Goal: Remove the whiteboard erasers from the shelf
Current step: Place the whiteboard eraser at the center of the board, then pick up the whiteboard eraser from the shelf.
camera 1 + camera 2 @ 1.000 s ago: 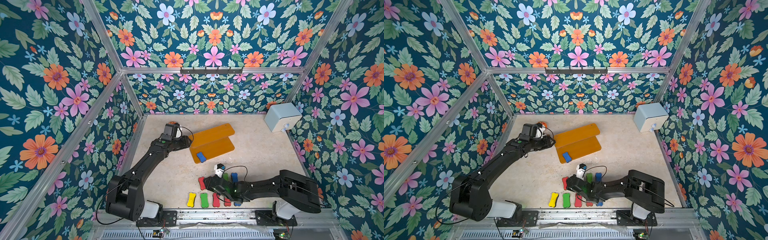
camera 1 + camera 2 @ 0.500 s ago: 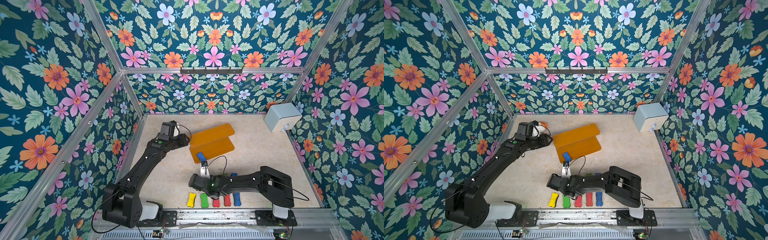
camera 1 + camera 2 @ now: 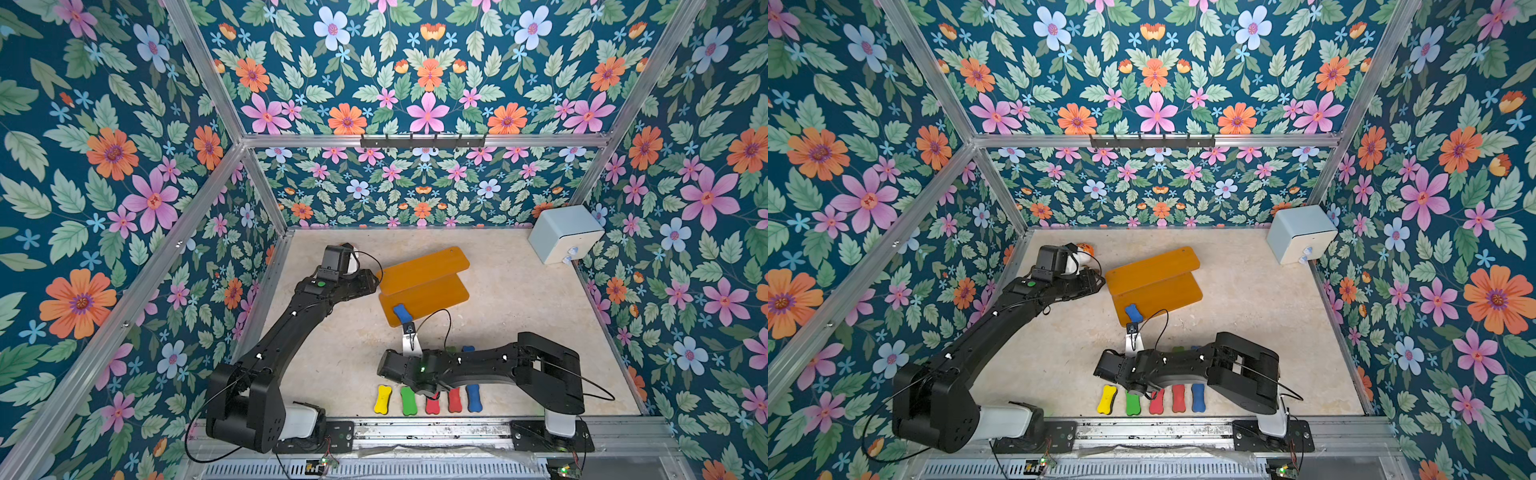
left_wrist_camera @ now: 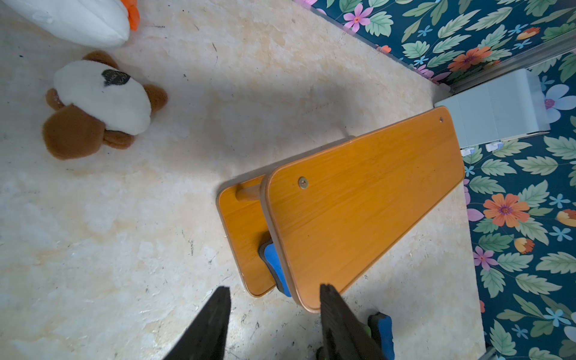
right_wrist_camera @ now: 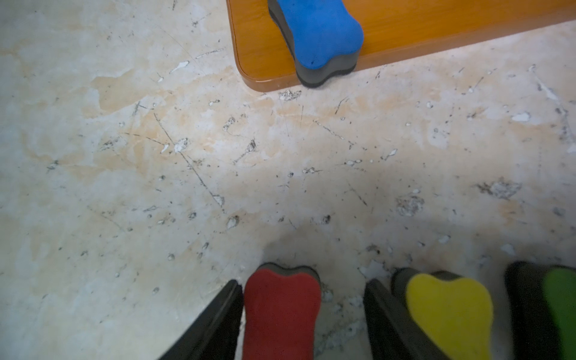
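Straddling a red eraser with wide jaws, the right pincer faces the blue eraser on the shelf, lying lengthwise toward it; left pincer is wide, empty.

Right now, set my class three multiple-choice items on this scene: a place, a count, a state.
1. The blue eraser on the shelf lies on: A the top board; B the lower board; C neither.
2. Erasers in the front row: A three; B five; C seven.
3. The left hand is: A open, empty; B shut on an eraser; C shut on the shelf.
Key: B, it sits at that board's corner; B, five lie side by side there; A, its fingers stand apart with nothing between.
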Controlling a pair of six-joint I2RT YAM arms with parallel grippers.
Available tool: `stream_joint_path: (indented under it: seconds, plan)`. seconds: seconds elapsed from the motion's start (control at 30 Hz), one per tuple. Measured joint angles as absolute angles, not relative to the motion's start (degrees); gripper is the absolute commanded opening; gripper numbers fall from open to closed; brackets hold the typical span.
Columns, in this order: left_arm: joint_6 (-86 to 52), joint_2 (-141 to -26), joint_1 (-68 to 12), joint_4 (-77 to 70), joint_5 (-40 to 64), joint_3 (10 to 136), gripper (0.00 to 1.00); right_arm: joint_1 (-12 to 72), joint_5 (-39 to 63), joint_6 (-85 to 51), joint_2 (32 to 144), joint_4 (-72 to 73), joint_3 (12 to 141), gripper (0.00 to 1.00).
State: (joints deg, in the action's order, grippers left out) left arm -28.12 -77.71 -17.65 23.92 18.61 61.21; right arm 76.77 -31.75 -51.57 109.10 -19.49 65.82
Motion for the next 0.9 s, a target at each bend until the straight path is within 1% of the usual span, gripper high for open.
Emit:
stream_joint_path:
  seconds: [0.23, 0.33, 0.47, 0.57, 0.73, 0.9]
  plan:
    - [-28.14, -77.73, -17.65, 23.88, 19.46, 60.88, 0.52, 76.58, -31.4, -50.72, 103.39, -15.25, 63.13, 0.66]
    - [-28.14, -77.89, -17.65, 23.83, 19.9, 60.88, 0.52, 74.78, -29.12, -49.82, 98.39, -8.08, 57.36, 0.63]
    - [-28.16, -78.81, -17.65, 23.94, 20.64, 60.97, 0.52, 69.23, -23.53, -48.38, 90.45, 5.1, 45.71, 0.58]
    - [-28.16, -79.66, -17.65, 23.97, 20.91, 61.45, 0.52, 64.9, -19.51, -47.75, 87.42, 13.93, 39.9, 0.57]
    - [-28.6, -81.54, -17.67, 23.66, 21.67, 62.74, 0.51, 58.65, -13.56, -45.67, 87.13, 24.32, 36.95, 0.53]
    - [-29.98, -81.8, -18.04, 22.68, 23.22, 62.52, 0.49, 53.74, -7.44, -44.73, 91.05, 33.23, 36.49, 0.49]
